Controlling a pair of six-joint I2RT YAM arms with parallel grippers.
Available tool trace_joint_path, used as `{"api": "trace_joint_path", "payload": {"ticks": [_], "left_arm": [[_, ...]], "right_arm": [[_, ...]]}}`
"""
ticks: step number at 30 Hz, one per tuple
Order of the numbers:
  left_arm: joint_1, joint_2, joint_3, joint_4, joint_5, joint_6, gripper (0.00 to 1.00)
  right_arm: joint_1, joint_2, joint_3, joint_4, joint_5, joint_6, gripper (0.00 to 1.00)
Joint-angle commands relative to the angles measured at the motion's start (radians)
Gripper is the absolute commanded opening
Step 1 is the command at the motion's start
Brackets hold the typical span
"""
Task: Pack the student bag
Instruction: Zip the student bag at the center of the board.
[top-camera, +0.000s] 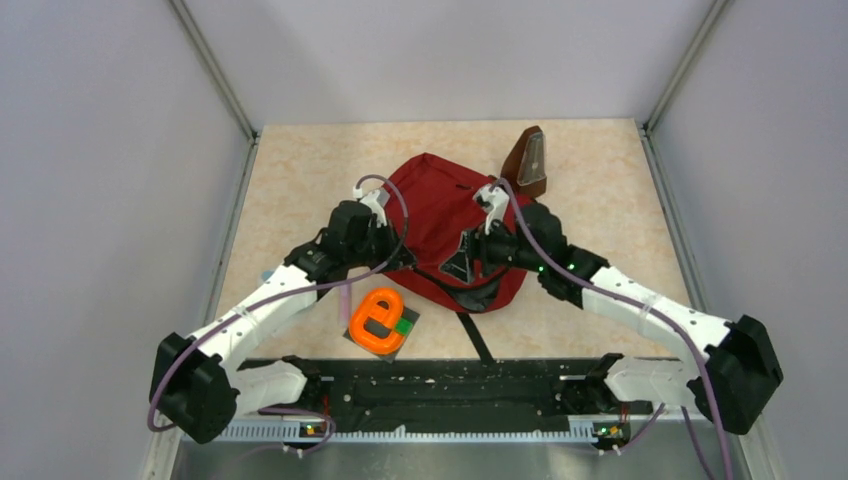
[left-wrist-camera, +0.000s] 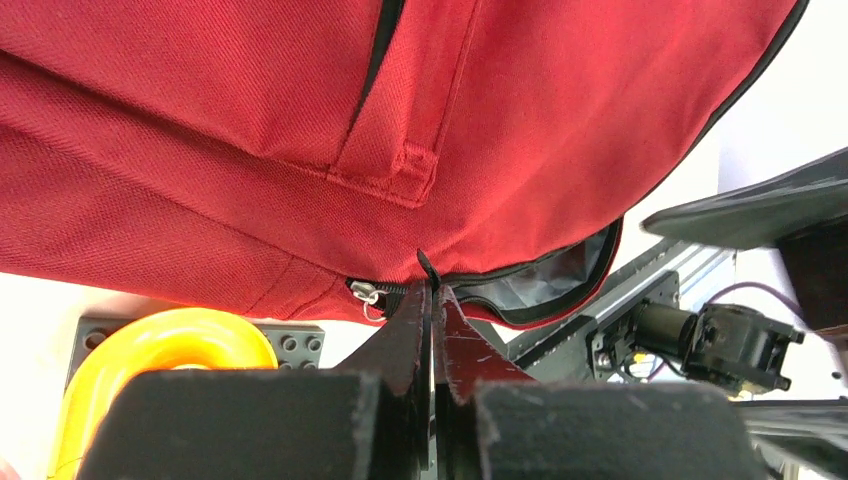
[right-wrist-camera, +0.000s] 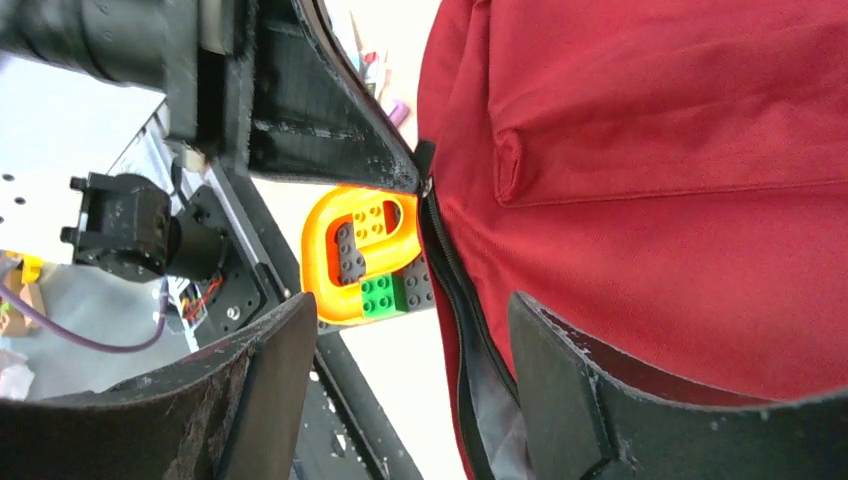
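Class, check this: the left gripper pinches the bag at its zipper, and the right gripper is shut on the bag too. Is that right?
Not quite. The right gripper is open, straddling the zipper edge of the bag: see the right wrist view. The left gripper does pinch the bag at its zipper.

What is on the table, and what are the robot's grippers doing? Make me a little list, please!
Bag: red student bag, lying in the middle, zipper partly open
Left gripper: shut, pinching the bag's zipper edge
Right gripper: open, at the bag's open edge
Toy: orange brick toy, just in front of the bag
Also: brown metronome, behind the bag
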Motion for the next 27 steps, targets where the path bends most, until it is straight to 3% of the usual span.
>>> {"api": "trace_joint_path", "payload": {"ticks": [1, 5, 9, 14, 27], "left_arm": [[-0.007, -0.017, 0.08, 0.007, -0.052, -0.086, 0.0], [-0.005, -0.003, 0.109, -0.015, -0.058, -0.143, 0.0], [-0.006, 0.012, 0.117, -0.021, -0.05, -0.181, 0.0], [-0.006, 0.011, 0.117, -0.005, -0.043, -0.214, 0.0], [-0.005, 0.009, 0.119, 0.031, -0.044, -0.273, 0.0]], "right_arm": [[0.027, 0.058, -0.088, 0.386, -0.046, -0.014, 0.68], [0.063, 0.154, -0.104, 0.552, -0.057, -0.073, 0.65], [0.074, 0.25, -0.042, 0.541, -0.084, -0.102, 0.64], [0.081, 0.329, -0.005, 0.588, -0.094, -0.076, 0.55], [0.106, 0.395, 0.036, 0.603, -0.048, -0.046, 0.4]]}}
